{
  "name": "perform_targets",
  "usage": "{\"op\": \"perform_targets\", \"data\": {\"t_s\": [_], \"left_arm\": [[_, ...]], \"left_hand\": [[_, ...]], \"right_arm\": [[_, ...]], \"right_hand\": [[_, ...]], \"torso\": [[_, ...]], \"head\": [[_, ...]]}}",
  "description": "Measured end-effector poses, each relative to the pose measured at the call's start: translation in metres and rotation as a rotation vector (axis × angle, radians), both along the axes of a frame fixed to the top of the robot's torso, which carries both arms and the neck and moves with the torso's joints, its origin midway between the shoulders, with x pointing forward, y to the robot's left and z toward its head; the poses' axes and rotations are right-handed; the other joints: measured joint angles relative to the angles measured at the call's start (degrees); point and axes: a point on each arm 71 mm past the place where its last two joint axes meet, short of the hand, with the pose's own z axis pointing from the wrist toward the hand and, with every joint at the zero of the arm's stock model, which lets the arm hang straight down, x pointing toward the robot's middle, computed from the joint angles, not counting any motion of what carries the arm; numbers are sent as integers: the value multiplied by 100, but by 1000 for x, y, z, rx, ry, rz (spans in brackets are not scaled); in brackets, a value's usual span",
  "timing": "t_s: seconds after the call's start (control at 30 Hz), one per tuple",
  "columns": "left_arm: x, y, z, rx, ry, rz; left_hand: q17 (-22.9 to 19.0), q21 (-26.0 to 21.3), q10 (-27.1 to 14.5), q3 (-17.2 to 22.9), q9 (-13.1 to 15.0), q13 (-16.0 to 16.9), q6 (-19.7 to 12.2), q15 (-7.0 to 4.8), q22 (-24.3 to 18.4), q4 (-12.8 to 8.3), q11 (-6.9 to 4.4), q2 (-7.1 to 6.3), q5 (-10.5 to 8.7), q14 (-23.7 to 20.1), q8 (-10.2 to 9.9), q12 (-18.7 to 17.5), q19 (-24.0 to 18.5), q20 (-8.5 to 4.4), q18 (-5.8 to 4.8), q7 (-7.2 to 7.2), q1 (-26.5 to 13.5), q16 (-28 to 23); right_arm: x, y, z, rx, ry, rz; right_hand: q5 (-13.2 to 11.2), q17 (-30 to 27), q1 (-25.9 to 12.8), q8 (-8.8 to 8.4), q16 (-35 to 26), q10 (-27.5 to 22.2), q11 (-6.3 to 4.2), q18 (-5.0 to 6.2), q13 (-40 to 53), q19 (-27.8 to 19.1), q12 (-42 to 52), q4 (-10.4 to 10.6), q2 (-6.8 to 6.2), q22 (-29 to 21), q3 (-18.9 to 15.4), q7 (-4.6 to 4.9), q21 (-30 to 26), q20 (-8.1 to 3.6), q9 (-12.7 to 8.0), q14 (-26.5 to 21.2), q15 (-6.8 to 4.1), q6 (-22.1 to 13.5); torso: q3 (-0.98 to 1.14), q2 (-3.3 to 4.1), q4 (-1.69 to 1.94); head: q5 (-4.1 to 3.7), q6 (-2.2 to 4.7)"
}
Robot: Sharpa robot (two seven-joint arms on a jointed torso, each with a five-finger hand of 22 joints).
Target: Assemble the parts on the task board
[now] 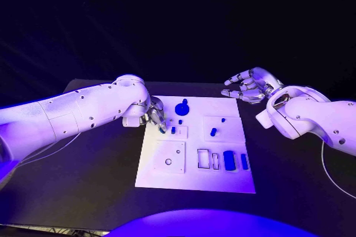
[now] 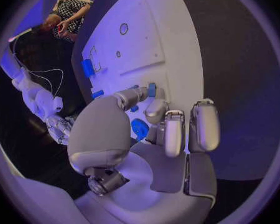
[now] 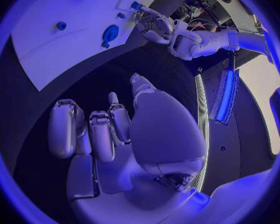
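Black table [image 1: 89,196] carrying the white board [image 1: 194,181] at its middle, long axis running near to far.

Left hand [image 1: 154,116]: lowered over the board's left edge, fingers curled down, fingertips at a small blue part [image 1: 162,129] standing in the left middle panel. The left wrist view shows a finger [image 2: 132,95] reaching to a blue part [image 2: 151,89], but whether the part is pinched cannot be told.

Right hand [image 1: 248,86]: raised above the table just beyond the board's far right corner, fingers spread and loosely curled, holding nothing.

Parts: a round blue knob [image 1: 181,109] lies on the far middle of the board; two short pegs [image 1: 213,131] stand upright in the right middle panel. On the near right, a blue block [image 1: 229,160] and a thinner blue bar [image 1: 245,162] lie side by side, long axes near to far, beside two open slots [image 1: 203,159]. A square plate [image 1: 170,157] with a small hole sits near left.

Bare table lies along the board's left, right and near edges.
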Motion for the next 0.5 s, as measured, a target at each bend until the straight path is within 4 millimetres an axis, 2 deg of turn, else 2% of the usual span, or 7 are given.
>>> {"op": "perform_targets", "data": {"t_s": [0.27, 0.3, 0.43, 0.5], "left_arm": [[0, 0, 0, -1, -5, 3], [0, 0, 0, -1, -5, 3], [0, 0, 0, -2, -7, 4], [0, 0, -1, -2, -8, 5]], "left_hand": [[0, 0, 21, -21, 1, 36, 42, -20, 10, -24, -21, -35, 0, 20, -2, 26, 0, 0, 0, -42, -107, 0], [0, 0, 22, 50, 1, 43, 58, -29, 10, -96, -21, -37, 0, 11, -3, 27, 6, -7, 0, -58, -134, 0], [0, 0, 22, 39, 6, 44, 91, -41, 10, -117, -21, -41, -1, -1, -39, 27, 21, -21, 0, -50, -194, 0], [0, 0, 22, -25, 213, 44, 91, -41, 10, -83, -21, -53, 0, -1, -46, 27, 21, -21, 0, -51, -229, 0]], "right_arm": [[0, 0, 0, 0, 0, 0], [0, 0, 0, 0, 0, 0], [0, 0, 0, 0, -1, 1], [0, 0, 0, 0, -1, 1]], "right_hand": [[0, 0, 0, 0, 0, 0, 0, 0, 0, 0, 0, 0, 0, 0, 0, 0, 0, 0, 0, 0, 0, 0], [0, -1, 0, 0, 0, 0, 0, 0, 0, 0, 0, 0, 0, 0, 0, 0, 0, 0, 0, 0, 0, 0], [0, -1, 0, 0, 0, 0, 0, 0, 0, 0, 0, 0, 0, -1, 0, 0, 0, 0, 0, 0, 0, 0], [0, -1, 0, 0, 0, 0, 0, 0, 0, 0, 0, 0, 0, -1, 0, 0, 0, 0, 0, 0, 0, 0]], "torso": [[0, 1, 0], [0, 1, 0], [0, 2, 1], [0, 2, 2]], "head": [[-4, -2], [-5, -2], [-7, -3], [-8, -3]]}}
